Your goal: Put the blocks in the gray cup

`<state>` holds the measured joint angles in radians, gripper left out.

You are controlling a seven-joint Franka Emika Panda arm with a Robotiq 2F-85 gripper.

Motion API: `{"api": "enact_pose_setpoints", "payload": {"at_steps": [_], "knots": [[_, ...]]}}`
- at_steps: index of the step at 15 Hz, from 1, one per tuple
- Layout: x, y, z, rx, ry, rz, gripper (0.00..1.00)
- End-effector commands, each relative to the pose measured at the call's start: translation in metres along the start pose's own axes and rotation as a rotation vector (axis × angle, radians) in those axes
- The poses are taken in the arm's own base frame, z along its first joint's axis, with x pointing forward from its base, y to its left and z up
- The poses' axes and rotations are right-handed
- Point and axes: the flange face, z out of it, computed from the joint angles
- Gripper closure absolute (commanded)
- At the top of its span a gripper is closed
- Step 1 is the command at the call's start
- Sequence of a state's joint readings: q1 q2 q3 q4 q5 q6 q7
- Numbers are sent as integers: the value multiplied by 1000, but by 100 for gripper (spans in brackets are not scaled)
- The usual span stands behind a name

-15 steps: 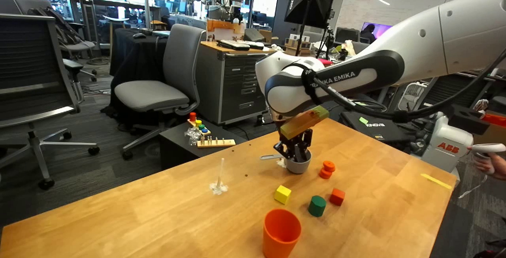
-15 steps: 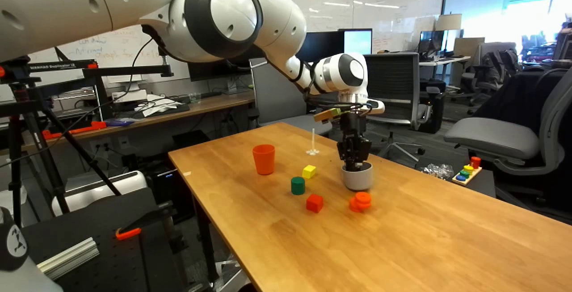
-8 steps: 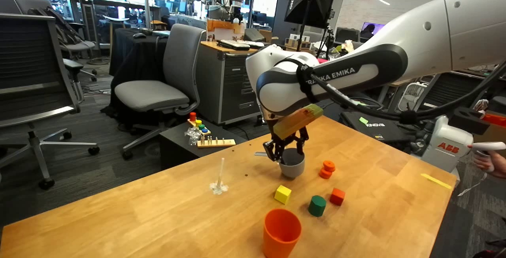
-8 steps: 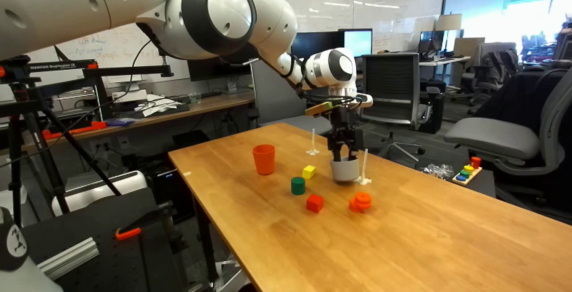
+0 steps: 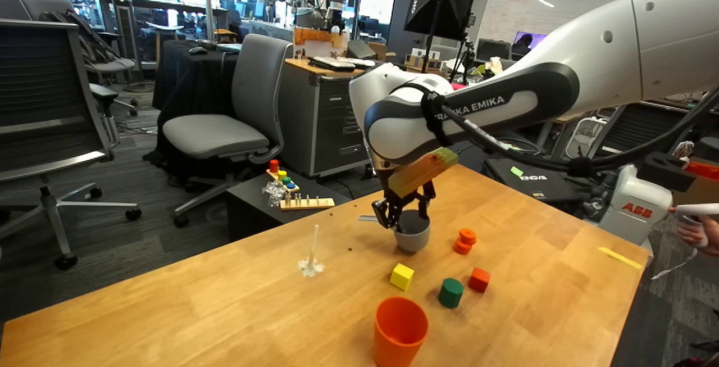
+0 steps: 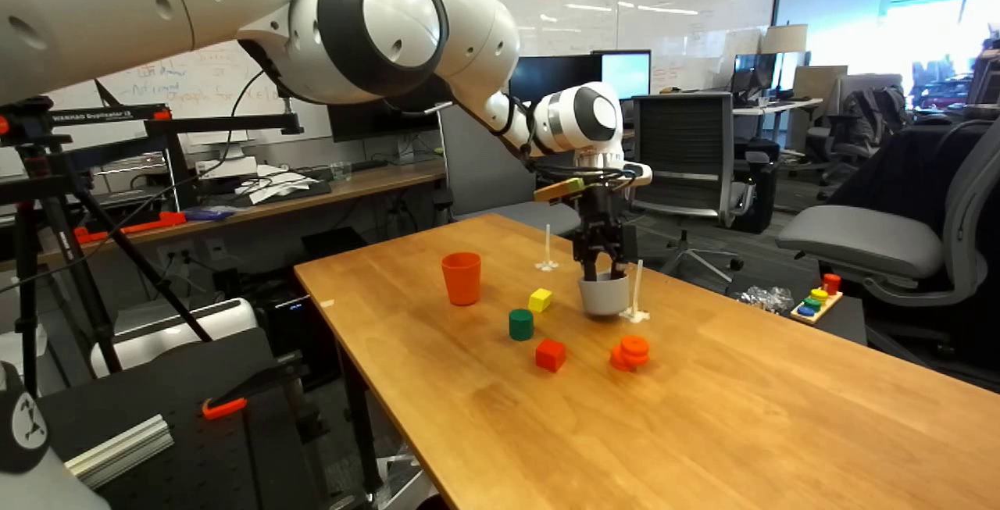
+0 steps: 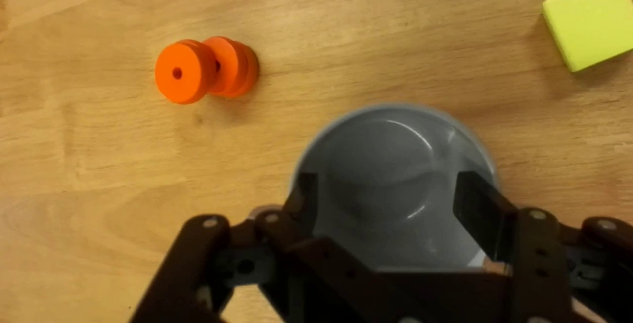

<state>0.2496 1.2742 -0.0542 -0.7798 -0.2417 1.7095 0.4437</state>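
The gray cup [image 5: 413, 239] stands upright in both exterior views [image 6: 604, 297]. In the wrist view its inside [image 7: 390, 150] shows no block. My gripper [image 5: 410, 222] is over its mouth, fingers apart. In the wrist view the fingertips [image 7: 385, 189] lie just within the rim on opposite sides; whether they press the wall I cannot tell. The yellow cube [image 5: 401, 276] is on the table near the cup and shows in the wrist view [image 7: 591, 21]. The green block [image 5: 451, 293] and red cube [image 5: 479, 280] lie farther off, outside the wrist view.
An orange cup [image 5: 400, 330] stands beyond the blocks. Stacked orange discs [image 5: 465, 241] stand beside the gray cup, also in the wrist view [image 7: 180, 71]. Thin pegs are taped upright on the table [image 6: 548, 248], one just beside the gray cup [image 6: 637, 291].
The fingers were close together inside the cup one second ago and have since spread. The cup moved with the gripper towards the yellow cube's side, uncovering a peg. The blocks have not moved.
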Motion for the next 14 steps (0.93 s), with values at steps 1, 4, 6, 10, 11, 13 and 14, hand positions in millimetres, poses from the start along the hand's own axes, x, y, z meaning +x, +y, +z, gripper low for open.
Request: {"api": "enact_pose_setpoints", "payload": {"at_steps": [1, 4, 6, 10, 11, 13, 14], "knots": [[-1, -6, -5, 26, 8, -40, 6], [-3, -12, 17, 20, -19, -72, 8], [-4, -13, 24, 10, -25, -92, 45], [-5, -17, 29, 15, -30, -124, 71], [-4, -16, 28, 18, -27, -121, 78], [-4, -14, 29, 25, -30, -126, 94], [-3, -14, 30, 30, -29, -123, 100]]}}
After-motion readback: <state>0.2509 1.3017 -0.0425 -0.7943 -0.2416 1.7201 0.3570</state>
